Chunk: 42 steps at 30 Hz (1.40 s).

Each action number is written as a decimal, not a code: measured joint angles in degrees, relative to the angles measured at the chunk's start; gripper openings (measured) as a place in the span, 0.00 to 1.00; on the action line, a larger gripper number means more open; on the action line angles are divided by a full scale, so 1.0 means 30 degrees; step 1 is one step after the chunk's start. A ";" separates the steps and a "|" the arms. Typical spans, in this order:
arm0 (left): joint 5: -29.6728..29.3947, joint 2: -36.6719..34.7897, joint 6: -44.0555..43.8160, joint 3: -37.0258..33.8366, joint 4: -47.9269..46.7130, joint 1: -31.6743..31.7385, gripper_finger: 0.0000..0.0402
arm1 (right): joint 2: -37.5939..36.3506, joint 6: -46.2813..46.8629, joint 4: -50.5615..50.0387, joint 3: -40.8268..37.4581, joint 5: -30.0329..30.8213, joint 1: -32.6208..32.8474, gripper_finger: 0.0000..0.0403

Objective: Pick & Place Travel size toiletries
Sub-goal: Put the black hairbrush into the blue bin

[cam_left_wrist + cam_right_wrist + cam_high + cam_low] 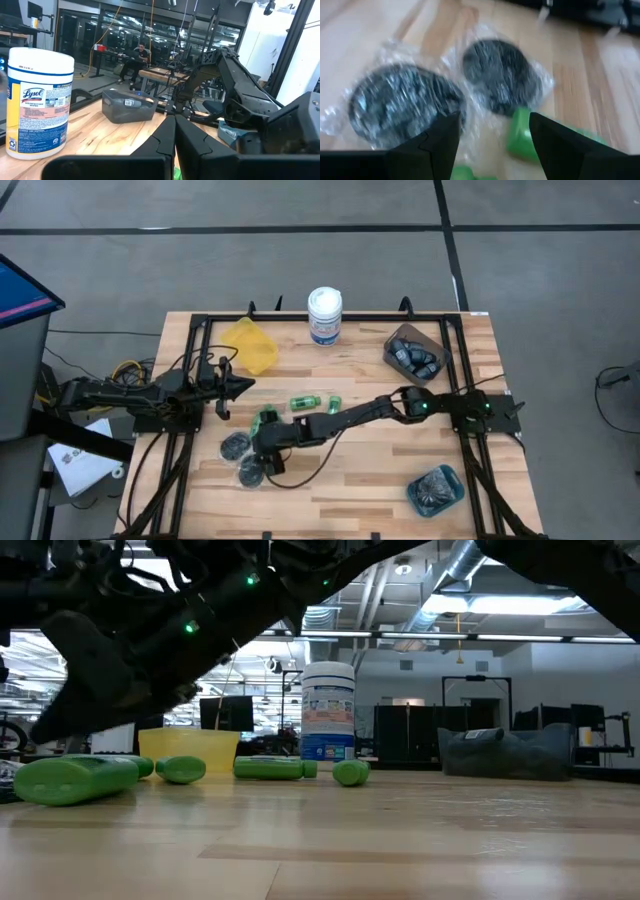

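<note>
My right gripper (262,448) reaches across the counter (360,480) to the toiletries near its front left part, jaws apart and empty, hovering over two wrapped dark discs (402,102) and (500,75) that lie side by side in crinkled clear wrap. A green mini bottle (520,135) lies just beside the discs, under my open fingers. Two more green mini bottles (305,402) and (335,401) lie near the counter's middle. My left gripper (240,386) waits at the left side, its jaws pressed together, near the yellow bin (252,343). The white wipes tub (324,315) stands at the back edge. A brown bin (415,353) of dark blue-grey mini bottles sits at the back right, and a teal bin (436,488) holding discs sits at the front right.
</note>
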 joint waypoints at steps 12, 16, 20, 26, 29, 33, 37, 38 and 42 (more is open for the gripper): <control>0.0000 0.0000 0.0000 0.0005 0.0070 0.0005 0.00 | -0.0168 0.0227 -0.4098 0.0112 0.0006 0.0354 0.56; 0.0000 0.0000 0.0000 0.0000 0.0131 0.0001 0.00 | -0.0538 0.0608 -0.6349 0.0102 0.0087 0.0216 0.56; 0.0000 -0.0007 0.0000 0.0000 0.0164 0.0000 0.00 | -0.0887 0.0605 -0.8745 0.0040 0.1283 -0.0046 0.55; 0.0000 -0.0003 0.0000 0.0000 0.0167 0.0000 0.00 | -0.1672 0.0375 -1.0306 -0.0080 0.2531 -0.0581 0.51; 0.0000 0.0000 0.0000 0.0000 0.0186 0.0000 0.00 | -0.2319 -0.0477 -0.9351 -0.0062 0.2099 -0.0681 0.49; 0.0000 0.0000 0.0000 0.0000 0.0267 0.0000 0.00 | -0.2461 -0.2053 -0.7752 -0.0014 0.0015 -0.0241 0.47; 0.0000 0.0000 0.0000 0.0000 0.0290 0.0000 0.00 | -0.2135 -0.3551 -0.6553 -0.0044 -0.1435 0.0224 0.47; 0.0000 0.0000 0.0000 0.0000 0.0297 0.0000 0.00 | -0.2135 -0.3929 -0.6387 -0.0044 -0.1468 0.0294 0.47; 0.0000 0.0000 0.0000 0.0000 0.0325 0.0000 0.00 | -0.1533 -0.4532 -0.5265 -0.0063 -0.1539 0.0382 0.49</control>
